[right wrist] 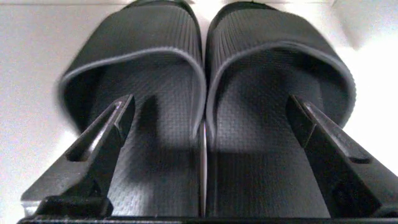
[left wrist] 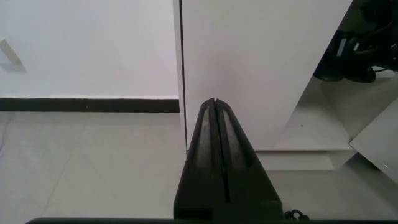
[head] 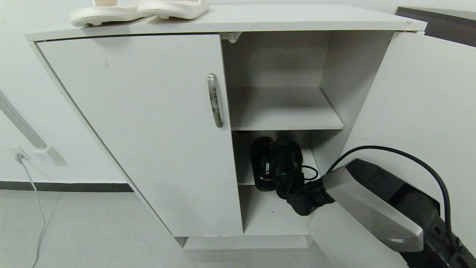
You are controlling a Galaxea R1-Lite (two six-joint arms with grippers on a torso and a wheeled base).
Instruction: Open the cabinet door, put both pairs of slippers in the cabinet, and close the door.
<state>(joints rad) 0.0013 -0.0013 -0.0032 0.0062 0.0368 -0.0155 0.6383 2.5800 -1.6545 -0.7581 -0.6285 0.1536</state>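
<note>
A pair of black slippers (head: 275,162) (right wrist: 205,93) lies side by side on the lower shelf of the white cabinet (head: 297,16), toes pointing inward. My right gripper (head: 295,190) (right wrist: 211,102) is open at their heels, one finger over each slipper, gripping nothing. A pair of white slippers (head: 137,11) rests on the cabinet top at the left. The right door (head: 420,104) stands swung open; the left door (head: 141,130) with its metal handle (head: 215,100) is closed. My left gripper (left wrist: 214,102) is shut and empty, low above the floor, facing the left door's lower part.
The upper shelf (head: 282,111) and the bottom compartment (head: 267,216) hold nothing. A wall socket with a hanging cable (head: 18,156) is at the left. Grey tiled floor (head: 93,230) lies in front of the cabinet.
</note>
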